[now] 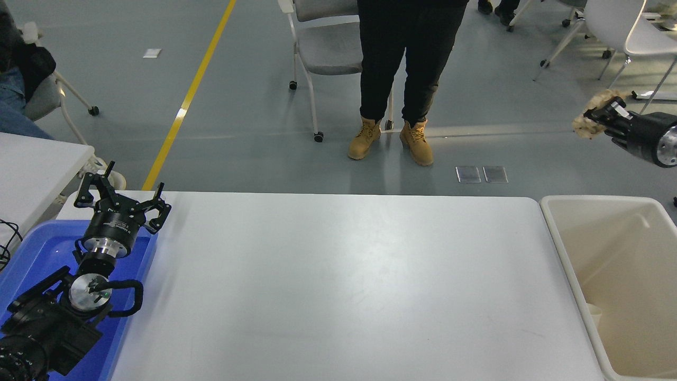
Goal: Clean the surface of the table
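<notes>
Mostly cropped right claw (pixel 596 117), gripping crumpled paper (pixel 588 120)

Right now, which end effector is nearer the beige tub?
The right end effector. It hangs above and beyond the beige tub at the table's right end, shut on a crumpled wad. The left end effector sits open at the far left.

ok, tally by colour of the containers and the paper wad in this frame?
Blue tray, under the parked left pincer: 1
Beige tub at the right end of the table surface: 1
Tan crumpled paper wad, held in the right pincer: 1
Total: 3
</notes>
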Available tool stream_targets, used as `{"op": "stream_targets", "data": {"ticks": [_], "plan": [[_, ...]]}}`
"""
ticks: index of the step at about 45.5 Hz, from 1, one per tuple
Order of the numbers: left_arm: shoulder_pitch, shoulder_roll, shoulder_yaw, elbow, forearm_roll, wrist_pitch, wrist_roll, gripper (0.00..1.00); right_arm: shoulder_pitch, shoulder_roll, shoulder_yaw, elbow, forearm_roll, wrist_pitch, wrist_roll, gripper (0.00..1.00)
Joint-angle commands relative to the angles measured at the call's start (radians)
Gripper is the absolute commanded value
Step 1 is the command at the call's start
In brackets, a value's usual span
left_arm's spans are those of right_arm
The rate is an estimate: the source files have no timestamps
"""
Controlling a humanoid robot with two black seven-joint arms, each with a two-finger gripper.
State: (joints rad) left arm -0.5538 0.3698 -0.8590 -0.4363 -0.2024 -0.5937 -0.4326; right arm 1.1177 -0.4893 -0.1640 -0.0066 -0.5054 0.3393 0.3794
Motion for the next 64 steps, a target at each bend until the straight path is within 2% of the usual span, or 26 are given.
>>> {"op": "stream_targets", "data": {"ticks": [1, 11, 27, 38, 64], "plan": [[0.000, 0.000, 0.000, -0.001, 0.000, 0.000, 0.000, 1.00, -0.076, -0.037, 0.003, -0.032, 0.024, -0.072, -0.082, 0.00], [0.000, 0.000, 0.000, 0.001, 0.000, 0.000, 0.000, 1.00, -0.163, -0.069, -0.003, -0.032, 0.016, -0.126, -0.152, 0.00], [0.000, 0.000, 0.000, -0.001, 0.000, 0.000, 0.000, 1.00, -0.266, -0.103, 0.000, -0.030, 0.024, -0.170, -0.181, 0.00], [0.000, 0.000, 0.000, 0.001, 0.000, 0.000, 0.000, 1.00, -0.325, -0.094, 0.008, -0.027, 0.025, -0.200, -0.292, 0.00], [0.000, 0.000, 0.000, 0.001, 0.000, 0.000, 0.000, 1.00, -0.418, 0.089, 0.011, -0.027, 0.025, -0.255, -0.307, 0.00]]}}
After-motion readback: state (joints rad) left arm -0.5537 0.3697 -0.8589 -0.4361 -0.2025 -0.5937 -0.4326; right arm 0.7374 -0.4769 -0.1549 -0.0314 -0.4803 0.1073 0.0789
